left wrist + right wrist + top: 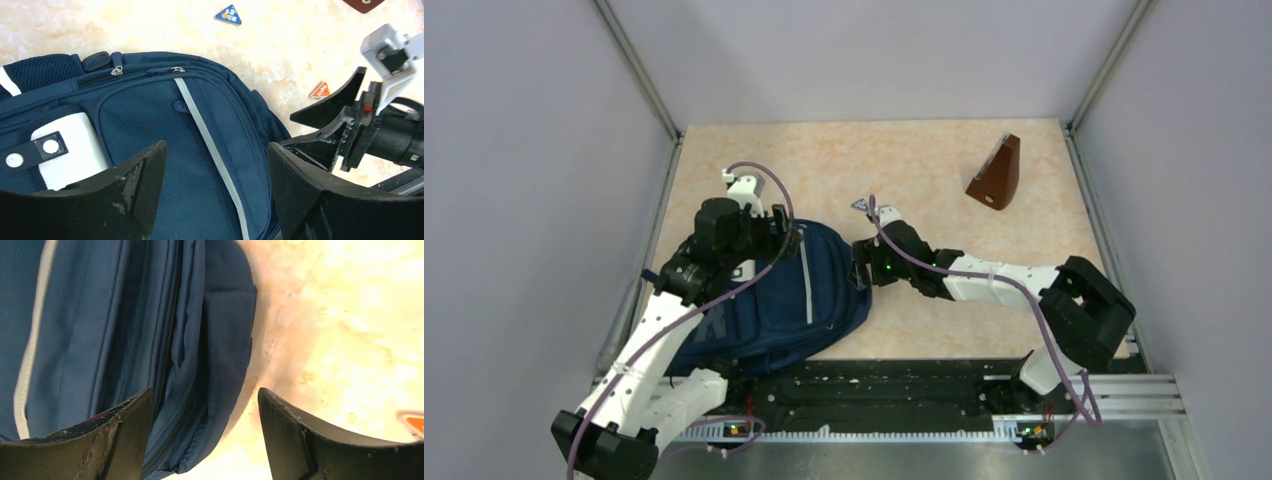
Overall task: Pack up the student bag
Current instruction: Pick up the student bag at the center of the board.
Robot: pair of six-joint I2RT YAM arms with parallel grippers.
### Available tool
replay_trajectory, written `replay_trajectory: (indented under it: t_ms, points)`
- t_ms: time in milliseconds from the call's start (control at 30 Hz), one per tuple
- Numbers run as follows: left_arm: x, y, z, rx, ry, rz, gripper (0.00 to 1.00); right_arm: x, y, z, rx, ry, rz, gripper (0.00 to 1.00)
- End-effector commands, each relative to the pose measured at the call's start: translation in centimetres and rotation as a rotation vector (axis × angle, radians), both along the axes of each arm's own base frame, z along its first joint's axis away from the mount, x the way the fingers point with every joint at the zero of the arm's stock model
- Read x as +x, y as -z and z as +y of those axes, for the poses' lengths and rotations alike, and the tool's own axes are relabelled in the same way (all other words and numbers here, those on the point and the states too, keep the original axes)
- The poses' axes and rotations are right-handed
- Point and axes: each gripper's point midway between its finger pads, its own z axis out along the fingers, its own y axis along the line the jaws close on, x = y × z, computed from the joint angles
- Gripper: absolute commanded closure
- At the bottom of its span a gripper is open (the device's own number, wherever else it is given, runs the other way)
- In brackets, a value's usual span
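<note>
The navy student bag lies flat on the table at front left, its grey stripe and mesh front pocket up. The left wrist view shows its mesh panel, zip pulls and a white pocket patch. My left gripper is open and empty above the bag's top part. My right gripper is open and empty at the bag's right edge; its jaws straddle the side seam and zip, one finger over the fabric, the other over bare table.
A brown wedge-shaped object stands at the back right. A small blue triangular tag and an orange tag lie on the beige tabletop beyond the bag. Grey walls enclose three sides.
</note>
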Motion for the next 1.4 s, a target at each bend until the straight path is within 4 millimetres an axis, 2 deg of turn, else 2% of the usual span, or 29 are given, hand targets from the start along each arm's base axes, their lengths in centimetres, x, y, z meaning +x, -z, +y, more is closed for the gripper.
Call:
replay_trajectory:
  t_ms: [0, 100, 167, 233, 300, 333, 400, 567, 667, 800, 867, 967, 1200, 1300, 1367]
  points:
    - [0.5, -1.1, 0.1, -0.013, -0.006, -0.058, 0.22, -1.7, 0.8, 2.1, 0.058, -0.082, 0.053, 0.26]
    - [0.4, -1.2, 0.1, -0.015, -0.006, -0.062, 0.22, -1.6, 1.1, 2.7, 0.054, -0.1, 0.057, 0.34]
    - [0.4, -1.5, 0.1, -0.02, -0.005, -0.076, 0.22, -1.2, 0.8, 3.0, 0.055, -0.105, 0.044, 0.49]
    - [0.3, -2.2, 0.0, -0.034, 0.004, -0.105, 0.22, -0.5, -0.4, 3.3, 0.052, -0.112, 0.003, 0.67]
    - [0.0, -3.2, -0.4, -0.057, 0.029, -0.145, 0.22, 0.8, -2.5, 3.2, 0.032, -0.102, -0.072, 0.91]
    - [-0.3, -3.9, -0.6, -0.073, 0.046, -0.172, 0.22, 1.8, -4.6, 3.4, 0.028, -0.11, -0.142, 0.99]
    - [-0.6, -5.0, -1.0, -0.104, 0.071, -0.216, 0.22, 3.1, -8.6, 3.3, 0.011, -0.118, -0.256, 1.0]
    - [-1.9, -7.1, -2.7, -0.206, 0.163, -0.299, 0.23, 5.3, -21.7, 2.6, -0.014, -0.161, -0.604, 1.0]
    - [-3.1, -9.1, -3.4, -0.267, 0.223, -0.374, 0.23, 5.3, -28.6, 1.8, -0.015, -0.184, -0.777, 1.0]
    - [-5.0, -13.4, -3.1, -0.309, 0.253, -0.531, 0.23, 4.0, -35.9, 0.9, 0.046, -0.21, -0.952, 1.0]
    - [-5.7, -14.8, -2.6, -0.313, 0.249, -0.578, 0.22, 3.4, -38.3, 0.6, 0.071, -0.221, -1.0, 1.0]
    - [-6.3, -15.1, -2.4, -0.29, 0.258, -0.573, 0.21, 2.3, -41.5, 0.0, 0.091, -0.252, -1.082, 1.0]
    - [-5.1, -11.4, -0.7, -0.257, 0.121, -0.498, 0.25, -0.5, -46.8, -2.0, 0.134, -0.305, -1.223, 1.0]
    - [-5.2, -9.7, -0.7, -0.285, 0.116, -0.519, 0.28, -0.6, -48.2, -2.7, 0.131, -0.307, -1.26, 1.0]
    - [-5.5, -9.4, -0.8, -0.309, 0.127, -0.572, 0.28, -0.2, -49.7, -3.5, 0.123, -0.284, -1.279, 1.0]
